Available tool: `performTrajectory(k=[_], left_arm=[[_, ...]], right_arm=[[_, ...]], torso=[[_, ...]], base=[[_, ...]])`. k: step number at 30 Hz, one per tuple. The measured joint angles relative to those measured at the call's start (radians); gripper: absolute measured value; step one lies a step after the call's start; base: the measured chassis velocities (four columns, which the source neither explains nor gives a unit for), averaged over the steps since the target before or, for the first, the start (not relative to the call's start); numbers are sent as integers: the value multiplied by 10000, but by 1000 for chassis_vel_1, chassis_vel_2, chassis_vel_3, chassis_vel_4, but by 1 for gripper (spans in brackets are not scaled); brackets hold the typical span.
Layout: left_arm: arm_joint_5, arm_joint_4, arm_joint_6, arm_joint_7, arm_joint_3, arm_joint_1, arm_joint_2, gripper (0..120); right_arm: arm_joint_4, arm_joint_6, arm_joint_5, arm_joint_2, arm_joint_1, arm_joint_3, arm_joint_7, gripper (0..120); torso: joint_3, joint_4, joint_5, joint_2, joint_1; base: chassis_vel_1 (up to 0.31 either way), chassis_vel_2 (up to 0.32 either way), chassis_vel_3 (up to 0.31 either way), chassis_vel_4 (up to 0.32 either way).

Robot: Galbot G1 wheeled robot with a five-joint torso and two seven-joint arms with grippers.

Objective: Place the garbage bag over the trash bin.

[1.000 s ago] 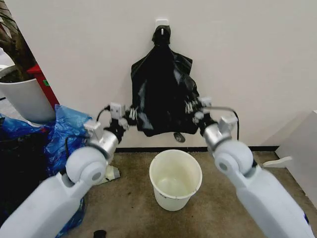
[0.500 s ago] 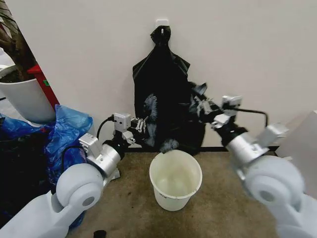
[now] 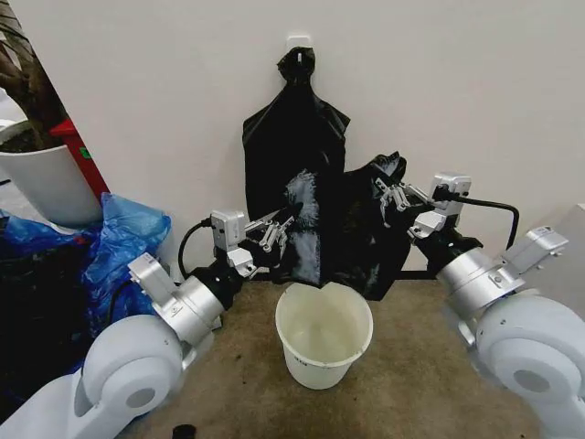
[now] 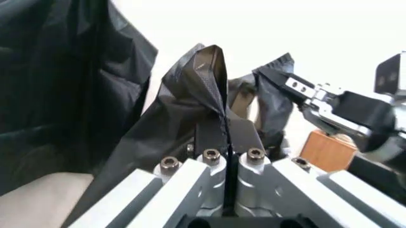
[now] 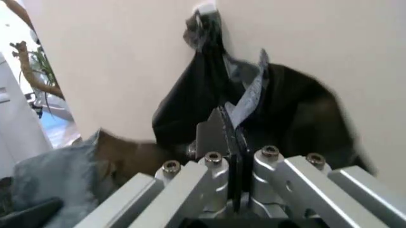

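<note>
The garbage bag (image 3: 352, 240), thin and glossy black, hangs stretched between my two grippers just above the far rim of the trash bin (image 3: 322, 362). The bin is a cream-white bucket standing open on the floor below. My left gripper (image 3: 276, 234) is shut on the bag's left edge, and the left wrist view shows its fingers (image 4: 212, 135) pinching a crumpled fold of the bag (image 4: 190, 90). My right gripper (image 3: 393, 194) is shut on the bag's right edge, higher up. In the right wrist view a strip of the bag (image 5: 244, 102) is clamped between that gripper's fingers (image 5: 212, 130).
A bundle of black bags (image 3: 291, 137) hangs from a wall hook (image 3: 299, 42) behind the held bag. Blue plastic bags (image 3: 119, 240) and a white planter pot (image 3: 46, 187) stand at the left. A white box (image 3: 567, 247) is at the right. A small black object (image 3: 185, 430) lies on the floor.
Both grippers have come down from the hanging bundle and spread apart. The bag has come away with them and now hangs wider and lower, over the bin.
</note>
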Motion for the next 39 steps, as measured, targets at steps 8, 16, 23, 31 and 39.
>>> performTrajectory(k=[8, 16, 23, 31, 39], left_arm=[[-1518, -5, -257, 511, 92, -1140, 475, 0], [-2117, -108, -493, 895, 57, -1117, 473, 0], [-1435, 335, -600, 1355, 75, -56, -42, 0], [-393, 1660, -916, 1876, 251, 1230, -713, 0], [535, 3192, -1211, 2289, 456, 1709, -1329, 0]], right_arm=[[-25, 44, 1325, -660, 359, 1429, -31, 0], [-41, 38, 2208, -829, 250, 1998, -294, 0], [-52, -393, 2329, -113, -324, 1247, -308, 0], [-60, -650, 1928, 620, -1279, 879, -663, 0], [-502, -561, 811, 1244, -2617, 704, -1789, 0]], torso=[[1, -4, 0, 0, 0], [0, -2, -2, 0, 0], [0, -2, -2, 0, 0], [0, 0, -3, 0, 0], [0, -2, -2, 0, 1]], base=[[0, 0, 0, 0], [0, 0, 0, 0], [0, 0, 0, 0], [0, 0, 0, 0], [0, 0, 0, 0]])
